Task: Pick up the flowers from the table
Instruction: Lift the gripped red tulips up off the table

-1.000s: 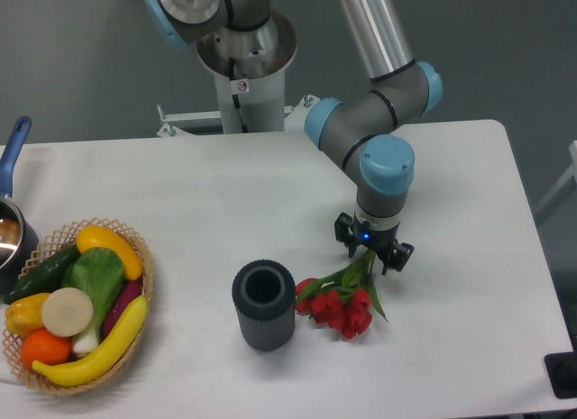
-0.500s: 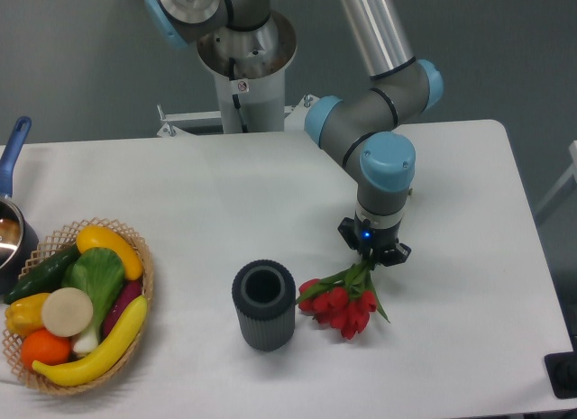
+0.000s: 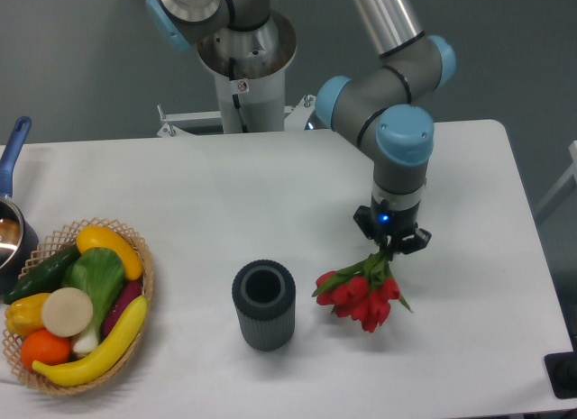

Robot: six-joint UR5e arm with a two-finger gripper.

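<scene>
The gripper (image 3: 392, 247) is pressed together on the green stems of the flowers (image 3: 361, 294), pinching the bunch near its stem end. The red tulip heads hang below and to the camera-left of the gripper, pointing down toward the table (image 3: 270, 194).

Step in hand: lift phase of the pick. The grasp looks made. Whether the blooms are clear of the tabletop or brushing it cannot be told from this single view; the bunch appears tilted, stems up, heads down.

Next move, as a judgement: raise the gripper straight up until the whole bunch hangs free of the table. The grip is at one end of a soft, top-heavy bunch, so the heads may swing; a slow vertical rise should limit slipping of the thin stems between the fingers.

Surroundings:
- A dark ribbed cup (image 3: 263, 305) stands upright to the camera-left of the gripper, near the tulip heads but apart from them. It is the only nearby obstacle; sideways travel toward it should be avoided.
- A wicker basket of vegetables (image 3: 77, 302) sits well apart, far to the camera-left.
- A blue-handled pot (image 3: 11, 223) stands beyond the basket at the frame edge.

A vertical path above the gripper shows no obstruction.
</scene>
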